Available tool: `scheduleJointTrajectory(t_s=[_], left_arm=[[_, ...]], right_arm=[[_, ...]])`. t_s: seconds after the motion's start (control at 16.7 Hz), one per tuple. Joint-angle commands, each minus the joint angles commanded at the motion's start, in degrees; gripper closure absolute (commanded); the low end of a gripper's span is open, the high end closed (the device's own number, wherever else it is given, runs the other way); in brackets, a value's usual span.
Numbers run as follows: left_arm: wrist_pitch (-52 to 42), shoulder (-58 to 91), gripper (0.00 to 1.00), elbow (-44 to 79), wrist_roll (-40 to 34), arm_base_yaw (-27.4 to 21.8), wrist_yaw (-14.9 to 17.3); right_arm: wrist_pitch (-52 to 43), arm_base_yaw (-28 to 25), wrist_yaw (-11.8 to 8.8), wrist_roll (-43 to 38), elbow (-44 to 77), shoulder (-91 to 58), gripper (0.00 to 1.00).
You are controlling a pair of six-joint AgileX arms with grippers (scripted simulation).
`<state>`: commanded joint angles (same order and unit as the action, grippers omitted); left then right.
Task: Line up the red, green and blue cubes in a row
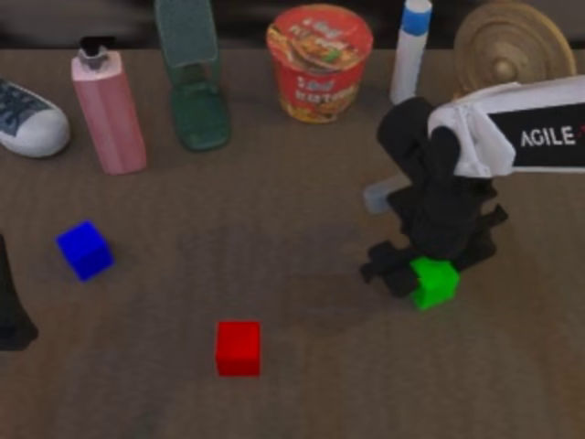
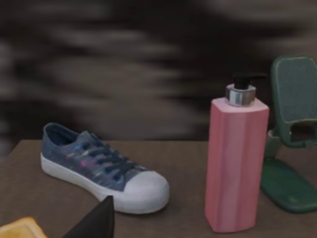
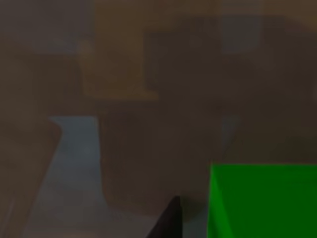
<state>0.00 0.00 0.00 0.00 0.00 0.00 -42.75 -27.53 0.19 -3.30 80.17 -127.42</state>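
The right end effector [image 1: 422, 274] is low over the counter [image 1: 302, 229] at the right side, right at the green cube [image 1: 434, 282], which pokes out from under its dark body. Whether its fingers are closed on the cube or only straddling it, I cannot tell; in the right wrist view the green cube [image 3: 262, 201] fills one corner with 1 dark fingertip [image 3: 168, 220] just beside it, apart from the visible face. The left end effector [image 1: 11, 315] sits parked at the left edge of the counter, and its state cannot be read either.

Outward from there, the red cube [image 1: 238, 347] lies near the front middle, well apart from the green one, and the blue cube [image 1: 85, 250] sits farther left, turned a little on the counter. The 3 cubes are not yet in a row.

Judging by their look, the cubes are stiff, light and smooth-sided, so a hold across 2 opposite flat faces, centred and square, should keep one from twisting or slipping out; a corner pinch would likely spin it.

Along the back stand a sneaker [image 1: 27, 119], a pink pump bottle [image 1: 110, 114], a dark green phone stand [image 1: 192, 78], a red noodle cup [image 1: 320, 62], a white tube with a blue cap [image 1: 409, 50] and a brass-coloured disc [image 1: 514, 46], all clear of the cubes.
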Motion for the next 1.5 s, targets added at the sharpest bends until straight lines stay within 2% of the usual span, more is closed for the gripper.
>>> scheduleJointTrajectory(t_s=[0.12, 0.18, 0.72, 1.2, 1.5], left_arm=[[0.0, 0.0, 0.0, 0.0, 0.0, 0.0, 0.0], [0.0, 0.0, 0.0, 0.0, 0.0, 0.0, 0.0], [0.0, 0.0, 0.0, 0.0, 0.0, 0.0, 0.0], [0.0, 0.0, 0.0, 0.0, 0.0, 0.0, 0.0], [0.0, 0.0, 0.0, 0.0, 0.0, 0.0, 0.0]], right_arm=[[0.0, 0.0, 0.0, 0.0, 0.0, 0.0, 0.98], [0.0, 0.0, 0.0, 0.0, 0.0, 0.0, 1.0], [-0.99, -0.08, 0.06, 0.06, 0.74, 2.02, 1.0], [-13.76, -0.55, 0.0, 0.18, 7.48, 7.83, 1.0], [-14.22, -0.36, -0.02, -0.03, 7.77, 8.0, 1.0]])
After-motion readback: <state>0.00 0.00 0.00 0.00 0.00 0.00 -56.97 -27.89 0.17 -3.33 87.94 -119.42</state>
